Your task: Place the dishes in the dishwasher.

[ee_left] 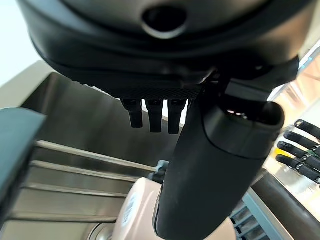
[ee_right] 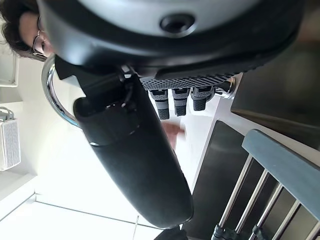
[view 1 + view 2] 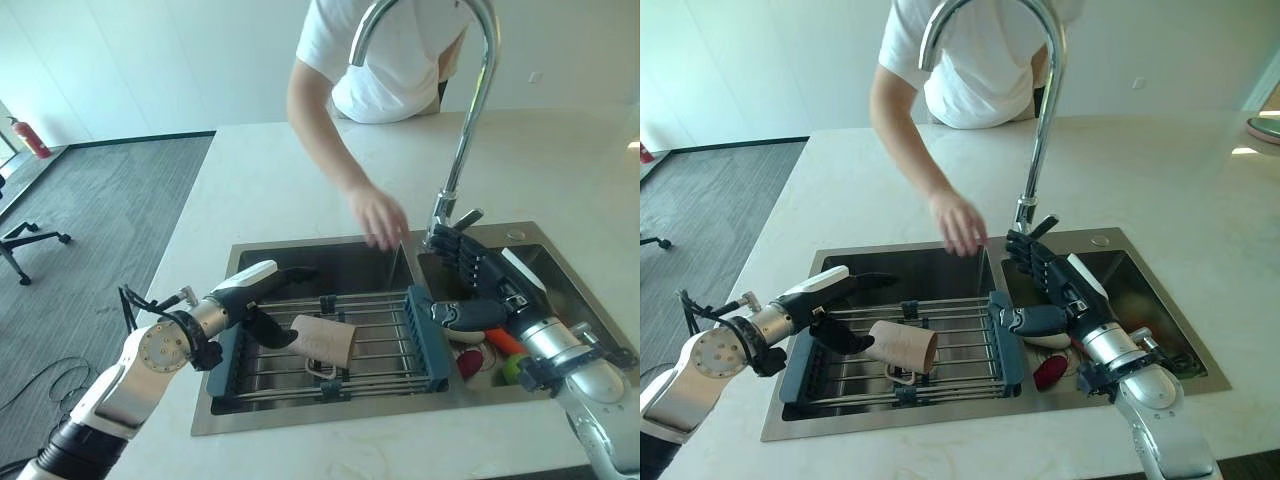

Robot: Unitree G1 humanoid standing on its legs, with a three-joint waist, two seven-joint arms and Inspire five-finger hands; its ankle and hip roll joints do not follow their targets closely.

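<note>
Pale tabletop point(image 3: 250, 180) with double sink point(image 3: 340, 265); no dishwasher visible, so task at an early pick-up step. Dish rack point(image 3: 330, 350) spanning the left basin, carrying a tan mug point(image 3: 325, 342) on its side. Left hand point(image 3: 262, 300) at the mug's base end, thumb against it, fingers loosely extended, not closed around it. Right hand point(image 3: 470, 265) spread above the right basin near the faucet point(image 3: 465, 150). Next: close around mug, lift clear. Obstruction risk: person's hand point(image 3: 378, 215) over the sink's far rim. Produce point(image 3: 490, 355) in right basin.

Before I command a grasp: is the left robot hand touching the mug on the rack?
Cannot tell. In the left eye view the left robot hand meets the mug at its thumb, and the left wrist view has the thumb overlapping it, but neither shows contact or a gap.
</note>
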